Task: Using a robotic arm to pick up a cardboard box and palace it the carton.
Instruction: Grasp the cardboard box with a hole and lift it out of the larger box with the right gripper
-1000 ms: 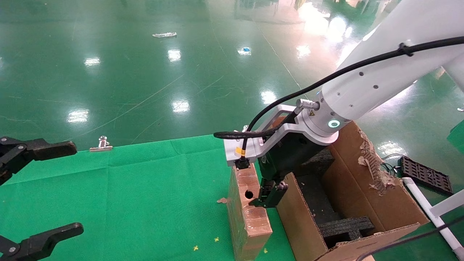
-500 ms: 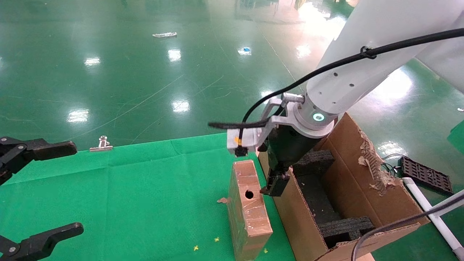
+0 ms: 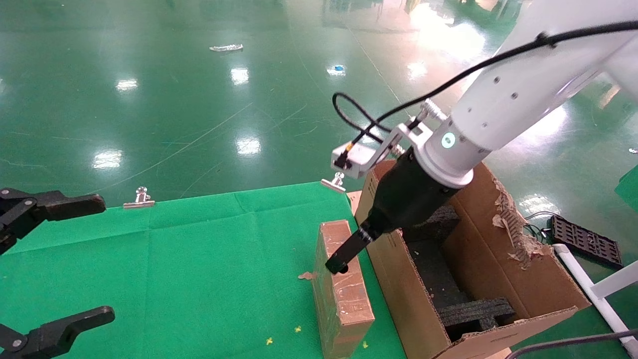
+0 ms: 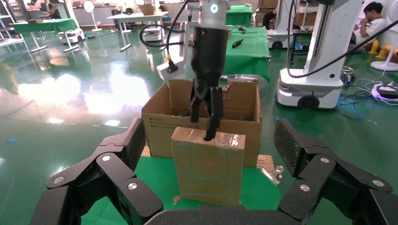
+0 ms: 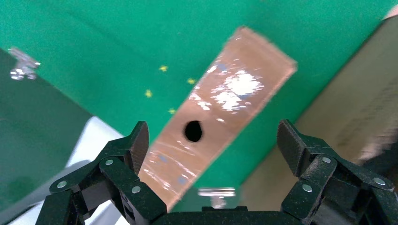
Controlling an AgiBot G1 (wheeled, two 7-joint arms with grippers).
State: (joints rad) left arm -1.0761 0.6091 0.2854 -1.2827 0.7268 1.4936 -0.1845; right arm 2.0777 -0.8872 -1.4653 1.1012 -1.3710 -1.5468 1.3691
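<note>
Cardboard box (image 3: 341, 289) stands on its narrow edge on the green cloth (image 3: 189, 269), just left of the carton (image 3: 503, 269), close beside its left wall; can't tell if they touch. It's a slim brown slab, glossy tape over the top face, one small round hole in that face. In the left wrist view the box (image 4: 209, 168) reads upright in front of the carton (image 4: 157, 126), tape wrinkled along the top edge.

Robotic arm (image 3: 518, 85) reaches down from the right. Right gripper (image 3: 338, 263) is over the box top, fingers spread wide on either side of the slab in its own camera, holding nothing. Right wrist view shows the hole in the box (image 5: 220, 122) centred between the fingers (image 5: 126, 164). From the head view one fingertip sits at the hole.

Carton is open-topped, far right flap torn, black foam (image 3: 476, 311) inside.

Left gripper (image 3: 55, 269) parked at the near left over the cloth, jaws wide, empty. Metal clip (image 3: 140, 198) on the cloth's far edge.
</note>
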